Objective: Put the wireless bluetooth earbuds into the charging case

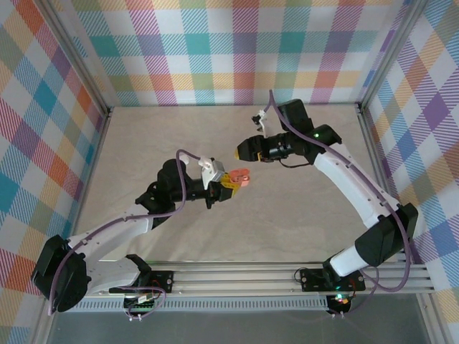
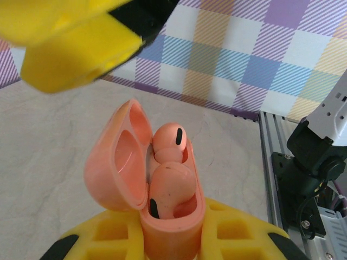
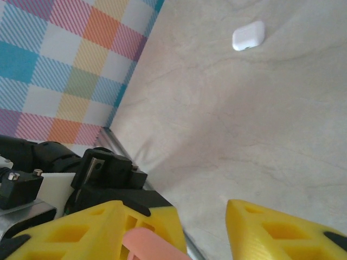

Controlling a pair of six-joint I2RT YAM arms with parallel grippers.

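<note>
My left gripper [image 1: 228, 181] [image 2: 173, 233] is shut on the base of a reddish-orange charging case [image 1: 240, 177] [image 2: 171, 216] and holds it above the table. The case lid [image 2: 116, 162] stands open to the left. Two reddish-orange earbuds sit inside, one at the far end [image 2: 171, 142] and one at the near end [image 2: 171, 187]. My right gripper [image 1: 242, 150] [image 3: 203, 216] hovers just above and behind the case, open, with bare table showing between its yellow fingers [image 3: 276, 230]. A pink edge of the case [image 3: 154, 244] shows beside its left finger. One of its fingers [image 2: 70, 49] hangs over the case.
A shut white charging case [image 3: 248, 36] lies on the beige table [image 1: 143, 143]. Plaid walls stand on three sides. An aluminium rail [image 1: 237, 276] with both arm bases runs along the near edge.
</note>
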